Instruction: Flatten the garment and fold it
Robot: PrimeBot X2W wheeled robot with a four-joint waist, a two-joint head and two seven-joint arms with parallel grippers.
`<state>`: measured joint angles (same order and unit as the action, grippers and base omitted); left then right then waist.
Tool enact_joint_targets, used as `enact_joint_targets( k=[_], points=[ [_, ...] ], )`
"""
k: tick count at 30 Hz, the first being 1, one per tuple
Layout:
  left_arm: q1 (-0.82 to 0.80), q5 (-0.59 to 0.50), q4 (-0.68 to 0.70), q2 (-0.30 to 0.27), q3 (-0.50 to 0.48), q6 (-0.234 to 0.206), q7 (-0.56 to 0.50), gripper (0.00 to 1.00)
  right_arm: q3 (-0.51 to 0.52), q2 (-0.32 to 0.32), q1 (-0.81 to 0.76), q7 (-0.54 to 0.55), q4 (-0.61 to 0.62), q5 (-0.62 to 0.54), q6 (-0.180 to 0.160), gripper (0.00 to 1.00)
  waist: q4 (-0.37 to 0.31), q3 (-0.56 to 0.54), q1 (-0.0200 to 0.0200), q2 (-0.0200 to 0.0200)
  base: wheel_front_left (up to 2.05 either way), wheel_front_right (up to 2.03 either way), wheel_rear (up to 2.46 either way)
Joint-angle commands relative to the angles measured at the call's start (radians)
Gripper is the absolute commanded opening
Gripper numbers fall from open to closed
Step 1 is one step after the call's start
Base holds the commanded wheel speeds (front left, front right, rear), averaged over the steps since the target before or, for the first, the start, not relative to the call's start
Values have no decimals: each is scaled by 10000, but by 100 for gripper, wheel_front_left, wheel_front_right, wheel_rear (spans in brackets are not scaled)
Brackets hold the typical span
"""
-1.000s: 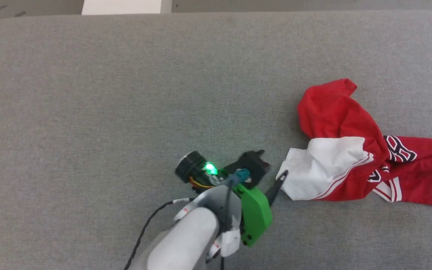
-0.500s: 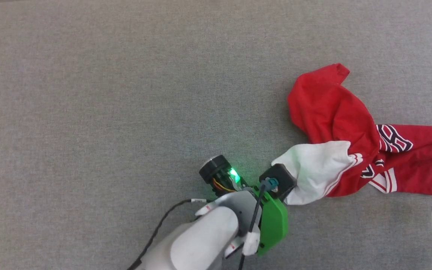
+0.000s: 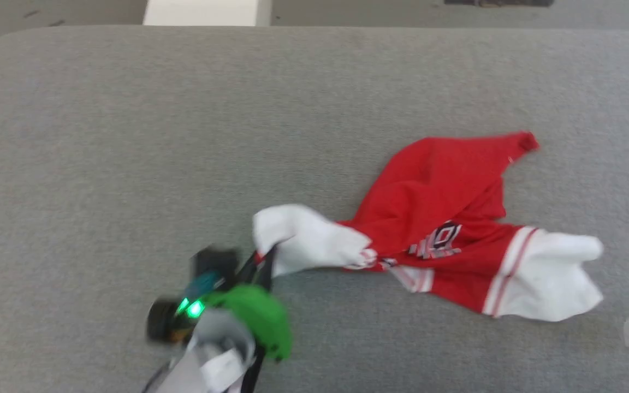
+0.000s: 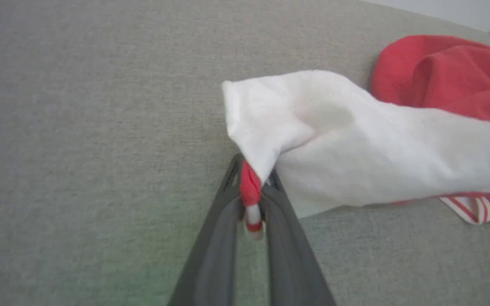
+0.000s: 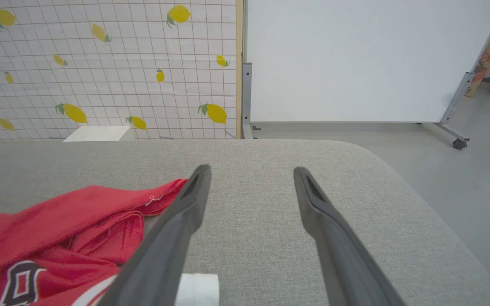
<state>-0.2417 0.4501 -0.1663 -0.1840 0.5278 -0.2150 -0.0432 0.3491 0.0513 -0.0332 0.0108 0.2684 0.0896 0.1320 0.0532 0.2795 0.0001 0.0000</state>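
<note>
Head view: the left gripper [image 3: 264, 257] is pinching the striped cuff [image 4: 251, 199] of the shirt [image 3: 434, 185], which is lying crumpled on the table [image 3: 129, 136], trailing toward 3 o'clock. There the right gripper [image 5: 251, 171], fingers spread, is hanging nearer the free sleeve [image 3: 555, 284].

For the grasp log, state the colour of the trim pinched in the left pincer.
The trim is red-and-white striped; the left wrist view shows it best.
</note>
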Motion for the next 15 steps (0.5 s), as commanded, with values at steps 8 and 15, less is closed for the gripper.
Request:
enact_joint_targets(
  k=[8, 15],
  points=[
    [2507, 966, 612, 147, -797, -1254, 202, 100, -152, -10, -135, 341, 207, 92, -13, 100, 851, -186, -1, 0, 0, 0, 0],
    [2237, 1348, 1253, 160, -1209, -992, 571, 100, -204, -10, -139, 467, 267, 84, -13, 100, 955, -240, -1, 0, 0, 0, 0]
  ],
)
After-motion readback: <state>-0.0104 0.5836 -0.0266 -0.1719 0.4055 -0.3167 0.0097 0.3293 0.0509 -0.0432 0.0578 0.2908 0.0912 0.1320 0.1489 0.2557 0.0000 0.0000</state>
